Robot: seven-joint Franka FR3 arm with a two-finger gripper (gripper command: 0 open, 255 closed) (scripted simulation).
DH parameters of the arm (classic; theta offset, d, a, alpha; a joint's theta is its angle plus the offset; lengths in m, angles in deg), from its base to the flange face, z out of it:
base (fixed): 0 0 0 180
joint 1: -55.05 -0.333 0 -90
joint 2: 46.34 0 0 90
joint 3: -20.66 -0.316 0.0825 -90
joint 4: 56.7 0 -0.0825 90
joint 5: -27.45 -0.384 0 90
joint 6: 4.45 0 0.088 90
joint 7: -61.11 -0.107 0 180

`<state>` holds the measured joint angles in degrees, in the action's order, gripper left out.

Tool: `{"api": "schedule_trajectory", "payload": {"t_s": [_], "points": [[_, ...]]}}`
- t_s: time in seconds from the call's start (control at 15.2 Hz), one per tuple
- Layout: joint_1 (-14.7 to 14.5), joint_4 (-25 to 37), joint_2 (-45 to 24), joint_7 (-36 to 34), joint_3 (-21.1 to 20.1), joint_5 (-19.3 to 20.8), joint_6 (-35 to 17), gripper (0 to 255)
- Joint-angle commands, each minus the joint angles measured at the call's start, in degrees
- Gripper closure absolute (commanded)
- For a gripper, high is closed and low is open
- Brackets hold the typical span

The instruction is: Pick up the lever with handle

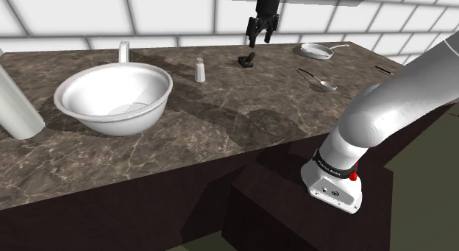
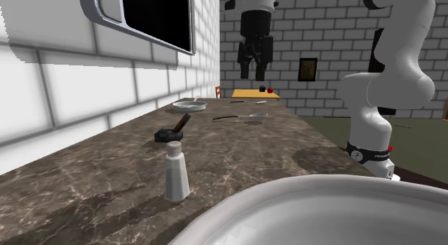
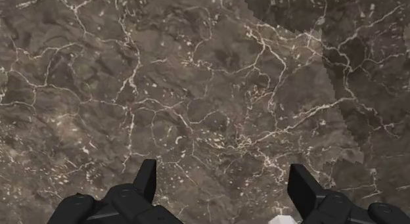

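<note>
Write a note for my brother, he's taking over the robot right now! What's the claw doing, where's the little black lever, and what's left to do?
The gripper is open and empty, hanging high above the counter. In the wrist view there is bare marble under it.
The lever is small and dark, with its handle tilted up. It sits on the counter near the wall, beside the white shaker but not touching it.
Done: nothing is gripped yet.
Left: line up over the lever, come down, close on the handle, lift.
</note>
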<state>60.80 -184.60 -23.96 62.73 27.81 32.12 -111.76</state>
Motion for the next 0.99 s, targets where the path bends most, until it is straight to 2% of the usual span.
{"api": "schedule_trajectory", "payload": {"t_s": [0.0,0.46,0.92], "points": [[0.7,1.8,-3.8,0.0,1.0,0.1,-2.3,0],[2.9,9.5,-16.9,0.6,4.4,-1.0,-8.5,0],[5.7,20.2,-30.4,1.7,7.1,-4.1,-12.0,0]]}}
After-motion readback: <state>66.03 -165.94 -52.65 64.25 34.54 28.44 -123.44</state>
